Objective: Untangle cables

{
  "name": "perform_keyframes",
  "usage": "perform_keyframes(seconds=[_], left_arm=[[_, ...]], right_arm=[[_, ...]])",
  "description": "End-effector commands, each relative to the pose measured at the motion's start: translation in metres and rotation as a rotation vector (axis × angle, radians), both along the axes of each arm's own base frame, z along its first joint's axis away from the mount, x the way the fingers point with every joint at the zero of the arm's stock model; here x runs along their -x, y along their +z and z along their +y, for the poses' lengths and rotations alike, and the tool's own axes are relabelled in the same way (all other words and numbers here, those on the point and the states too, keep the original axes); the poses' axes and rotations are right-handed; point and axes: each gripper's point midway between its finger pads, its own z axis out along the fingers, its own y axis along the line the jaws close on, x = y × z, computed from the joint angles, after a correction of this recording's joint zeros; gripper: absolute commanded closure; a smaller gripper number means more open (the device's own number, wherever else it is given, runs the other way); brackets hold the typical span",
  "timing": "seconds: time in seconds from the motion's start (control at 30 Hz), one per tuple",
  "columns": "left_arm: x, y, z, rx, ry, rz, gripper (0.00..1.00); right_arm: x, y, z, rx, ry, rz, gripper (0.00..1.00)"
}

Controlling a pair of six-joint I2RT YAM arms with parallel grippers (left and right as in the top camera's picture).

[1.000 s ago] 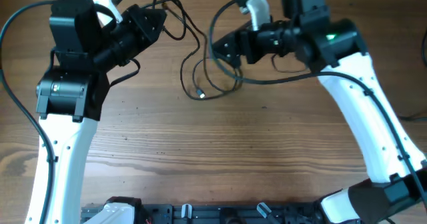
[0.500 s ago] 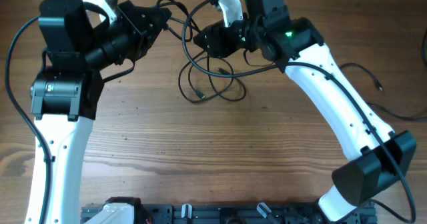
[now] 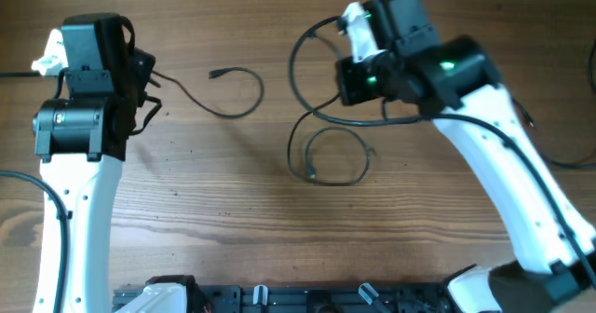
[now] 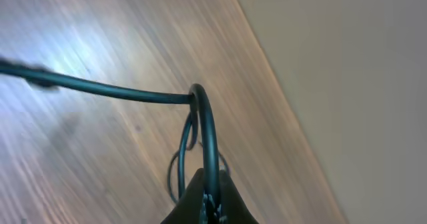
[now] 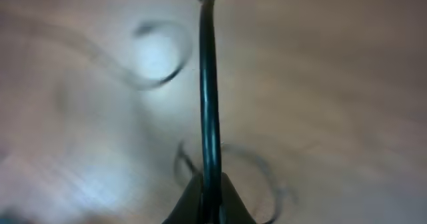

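Two thin black cables lie apart on the wooden table. One cable (image 3: 244,101) curves from my left gripper (image 3: 142,76) toward the middle and ends in a small plug (image 3: 215,73). The other cable (image 3: 333,155) forms a loop on the table below my right gripper (image 3: 341,88), with a plug end (image 3: 310,174). In the left wrist view my left gripper (image 4: 211,199) is shut on a cable (image 4: 208,134) that bends away to the left. The right wrist view shows my right gripper (image 5: 210,192) shut on a cable (image 5: 209,84) running straight up.
Thicker black wires (image 3: 300,57) belonging to the arms arc beside the right arm and along the left edge. A black rail (image 3: 279,299) runs along the table's near edge. A pale wall (image 4: 333,64) borders the table.
The right gripper has shut on a cable. Both arms have drawn apart, the left going left and the right going right, and the tangled bundle has separated into two cables.
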Motion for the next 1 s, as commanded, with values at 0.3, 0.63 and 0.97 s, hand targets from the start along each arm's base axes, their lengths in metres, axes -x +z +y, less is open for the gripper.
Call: perform_keyframes(seconds=[0.3,0.63,0.97], left_arm=[[-0.002,-0.016,0.014,-0.082,0.024,0.082,0.96],[-0.020,-0.056,-0.011,0.023,-0.075,0.177,0.96],[-0.021,-0.062,-0.013,0.034,-0.084,0.197,0.96]], right_arm=[[-0.134,0.175,-0.346,0.130,-1.064,-0.820,0.96],[-0.199,-0.103,-0.422,0.007,-1.062,-0.198,0.67],[-0.177,-0.060,-0.350,-0.144,-0.660,-0.139,0.00]])
